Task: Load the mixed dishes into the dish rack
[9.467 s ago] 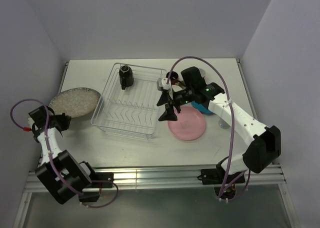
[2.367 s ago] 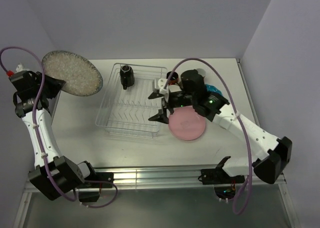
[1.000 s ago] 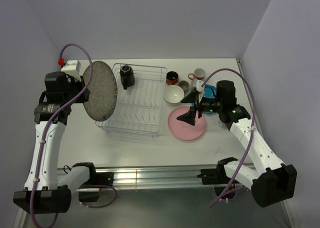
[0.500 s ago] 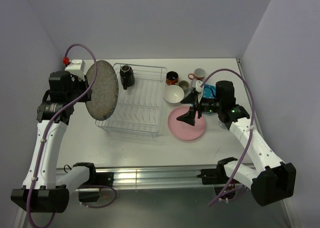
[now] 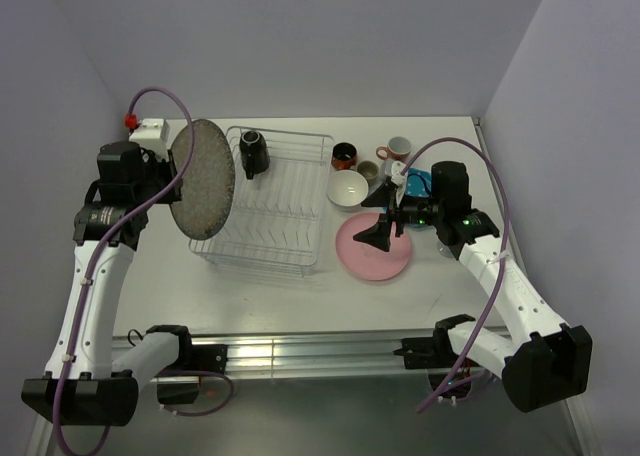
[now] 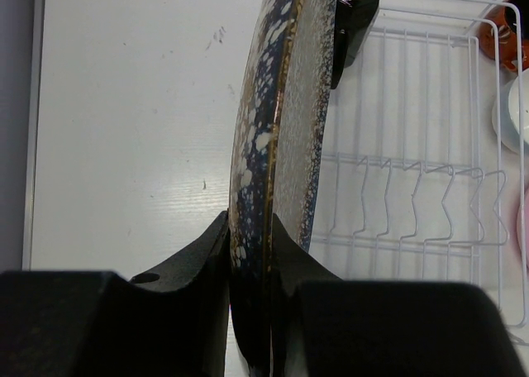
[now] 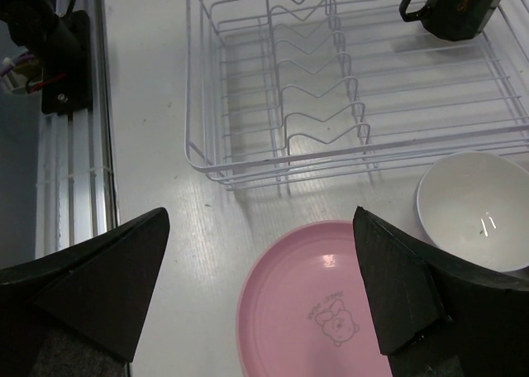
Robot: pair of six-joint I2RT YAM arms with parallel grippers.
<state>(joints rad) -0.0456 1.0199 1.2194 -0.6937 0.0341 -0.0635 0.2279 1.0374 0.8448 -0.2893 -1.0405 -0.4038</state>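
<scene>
left pincer [image 6: 248,236] is clamping the grey speckled plate [image 5: 203,179] up on its edge, the dish rack [image 5: 262,206] sitting just to its right, while right pincer [image 7: 258,228] is hanging wide open over the pink plate [image 7: 318,311] below it

Ref = silvery wire dish rack [image 5: 262,201]. Black ceramic mug [image 5: 253,154] in its far-left corner. Round grey speckled plate [image 5: 203,179] on edge at its left side. White ceramic bowl [image 5: 348,188] just right of it. Round pink plate [image 5: 372,251] right of its near corner. Dark-red mug [image 5: 345,156] right of its far corner.
</scene>
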